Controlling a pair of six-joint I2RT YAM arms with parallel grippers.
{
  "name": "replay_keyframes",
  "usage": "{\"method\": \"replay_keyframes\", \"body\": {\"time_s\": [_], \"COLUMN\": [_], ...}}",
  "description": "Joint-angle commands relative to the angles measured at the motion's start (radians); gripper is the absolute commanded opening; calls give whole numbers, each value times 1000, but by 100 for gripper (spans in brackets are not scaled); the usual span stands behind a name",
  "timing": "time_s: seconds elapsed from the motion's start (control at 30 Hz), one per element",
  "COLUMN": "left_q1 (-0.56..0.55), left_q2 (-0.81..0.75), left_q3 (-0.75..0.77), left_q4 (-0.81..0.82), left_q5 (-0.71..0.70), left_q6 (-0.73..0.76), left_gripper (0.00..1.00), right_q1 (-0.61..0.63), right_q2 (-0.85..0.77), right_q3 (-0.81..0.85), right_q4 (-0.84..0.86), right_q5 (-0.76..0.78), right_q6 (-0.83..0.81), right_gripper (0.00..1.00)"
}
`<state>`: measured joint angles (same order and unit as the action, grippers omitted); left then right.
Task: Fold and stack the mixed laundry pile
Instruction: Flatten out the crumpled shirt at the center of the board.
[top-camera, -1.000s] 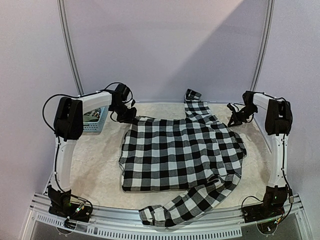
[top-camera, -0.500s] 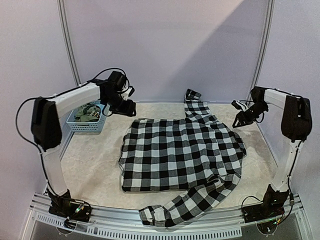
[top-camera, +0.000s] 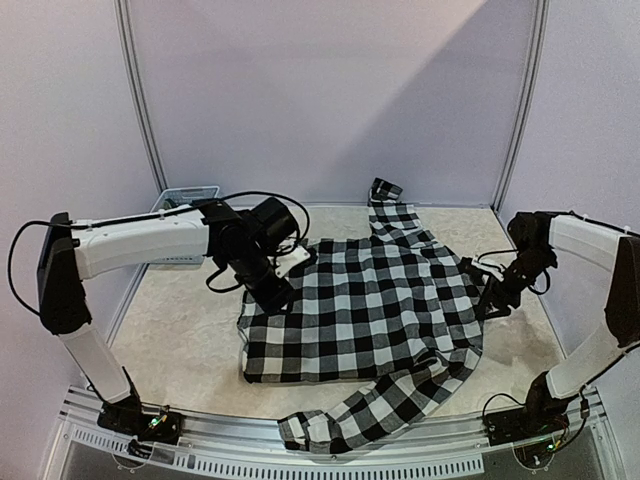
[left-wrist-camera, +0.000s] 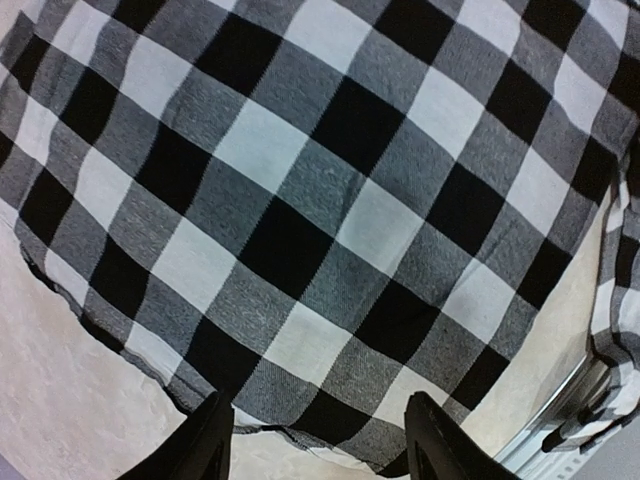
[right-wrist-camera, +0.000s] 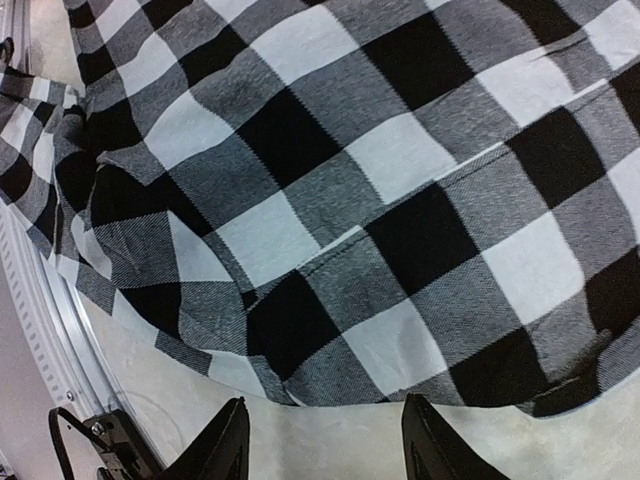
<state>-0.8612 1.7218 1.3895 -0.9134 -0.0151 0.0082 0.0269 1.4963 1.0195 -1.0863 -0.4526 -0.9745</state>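
Note:
The black-and-white checked shirt (top-camera: 365, 310) of the laundry pile lies spread flat mid-table. One sleeve (top-camera: 340, 420) hangs over the front rail and the other (top-camera: 388, 205) points to the back wall. My left gripper (top-camera: 272, 295) hovers open over the shirt's left hem. In the left wrist view the gripper (left-wrist-camera: 320, 445) straddles that hem of the shirt (left-wrist-camera: 330, 200) with nothing between its fingers. My right gripper (top-camera: 492, 300) is open at the shirt's right edge. Its wrist view shows the gripper (right-wrist-camera: 325, 445) above bare table just short of the shirt's edge (right-wrist-camera: 380, 250).
A light blue lattice basket (top-camera: 188, 193) stands at the back left corner, mostly hidden behind the left arm. The metal front rail (top-camera: 300, 455) runs along the near edge. Straight frame poles (top-camera: 140, 100) rise at both back corners.
Both arms have swung from the back corners to the shirt's sides, the left away from the basket. Both grippers went from shut to open.

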Motion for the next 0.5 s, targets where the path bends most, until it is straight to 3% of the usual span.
{"method": "replay_keyframes", "body": {"time_s": [0.0,0.2,0.47], "left_q1": [-20,-30,-16], "left_q2": [11,33,140], "left_q3": [-62,-161,-173], "left_q4": [9,39,31], "left_q5": [81,86,4], "left_q6": [-35,-81,-89], "left_gripper": [58,51,48], "right_q1": [24,44,96], "right_q2": [-11,35,77], "right_q3": [-52,-85,-154], "right_q4": [76,144,237], "right_q5": [45,81,211], "right_q6": [-53,-23,-32], "right_gripper": [49,40,37]}}
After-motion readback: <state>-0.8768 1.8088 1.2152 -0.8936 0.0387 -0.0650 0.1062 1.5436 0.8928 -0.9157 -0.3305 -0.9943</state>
